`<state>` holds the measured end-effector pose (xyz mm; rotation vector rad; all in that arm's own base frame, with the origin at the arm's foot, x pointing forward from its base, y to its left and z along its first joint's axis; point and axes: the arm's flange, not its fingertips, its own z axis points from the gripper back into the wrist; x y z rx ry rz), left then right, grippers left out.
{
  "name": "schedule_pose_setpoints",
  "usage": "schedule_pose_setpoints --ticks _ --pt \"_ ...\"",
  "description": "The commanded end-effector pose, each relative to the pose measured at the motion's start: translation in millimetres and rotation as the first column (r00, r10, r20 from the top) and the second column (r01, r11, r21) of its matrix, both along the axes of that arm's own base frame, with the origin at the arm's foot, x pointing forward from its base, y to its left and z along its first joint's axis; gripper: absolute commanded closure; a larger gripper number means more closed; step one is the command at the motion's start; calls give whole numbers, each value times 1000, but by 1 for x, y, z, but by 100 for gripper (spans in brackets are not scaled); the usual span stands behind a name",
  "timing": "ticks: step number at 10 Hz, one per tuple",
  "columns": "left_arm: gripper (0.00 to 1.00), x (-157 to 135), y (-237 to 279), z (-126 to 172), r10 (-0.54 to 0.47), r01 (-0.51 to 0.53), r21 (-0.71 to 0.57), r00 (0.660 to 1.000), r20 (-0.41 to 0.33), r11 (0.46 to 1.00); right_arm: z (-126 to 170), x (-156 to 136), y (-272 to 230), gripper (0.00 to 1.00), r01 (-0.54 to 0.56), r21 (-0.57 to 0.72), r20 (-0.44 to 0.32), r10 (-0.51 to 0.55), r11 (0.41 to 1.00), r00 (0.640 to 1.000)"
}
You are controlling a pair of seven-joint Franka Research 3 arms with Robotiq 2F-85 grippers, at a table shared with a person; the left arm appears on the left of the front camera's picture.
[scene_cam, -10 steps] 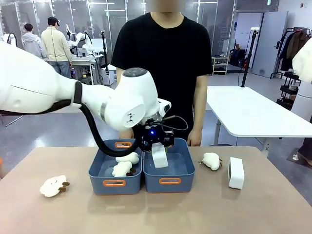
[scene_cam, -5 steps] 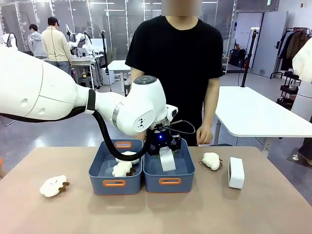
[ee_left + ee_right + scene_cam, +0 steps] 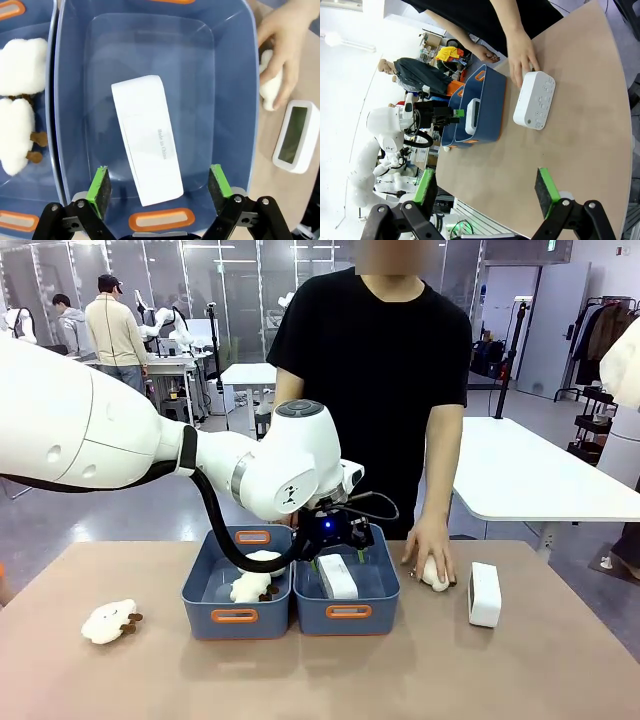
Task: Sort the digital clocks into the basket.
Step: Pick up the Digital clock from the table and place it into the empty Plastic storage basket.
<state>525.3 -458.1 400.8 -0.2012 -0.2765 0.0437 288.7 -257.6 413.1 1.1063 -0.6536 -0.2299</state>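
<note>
Release is what we see: the right basket (image 3: 310, 616) now holds the first digital clock (image 3: 147, 140), lying flat on its floor, where a second ago it hung clamped above. One sorted; the second digital clock (image 3: 484, 594) stands on the surface (image 3: 320, 680), far right. Our left hand (image 3: 159, 186) hovers over the basket, spread wide, touching nothing. Our right hand (image 3: 485, 186) is wide and empty too.
</note>
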Motion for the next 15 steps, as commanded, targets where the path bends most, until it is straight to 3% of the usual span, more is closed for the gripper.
schedule_pose_setpoints --ticks 1,3,4,8,10,11,12,13,15 --pt "3 -7 9 7 -47 47 -1 999 -19 999 1 -2 0 0 -4 4 5 4 1000 1000" --pt "3 -17 19 14 -114 113 -16 993 -40 993 1 -2 0 0 -4 4 5 4 1000 1000" --pt "3 -25 37 28 -158 153 -83 986 -48 985 1 -2 0 0 -4 4 5 4 1000 1000" --pt "3 -47 159 88 -394 367 -300 918 -33 880 1 -2 0 0 -4 4 5 4 1000 1000" --pt "3 -62 233 115 -497 478 -466 863 92 745 1 -2 0 0 -4 4 5 4 1000 1000" --pt "3 -76 292 124 -500 533 -540 837 223 651 1 -2 0 0 -4 4 5 4 1000 1000" --pt "3 -91 346 126 -469 563 -594 821 325 574 1 -2 0 0 -4 4 5 4 1000 1000" --pt "3 -109 397 125 -407 560 -648 826 390 516 1 -2 0 0 -4 4 5 4 1000 1000" --pt "3 -148 477 118 -256 554 -689 831 494 468 1 -2 0 0 -4 4 5 4 1000 1000"
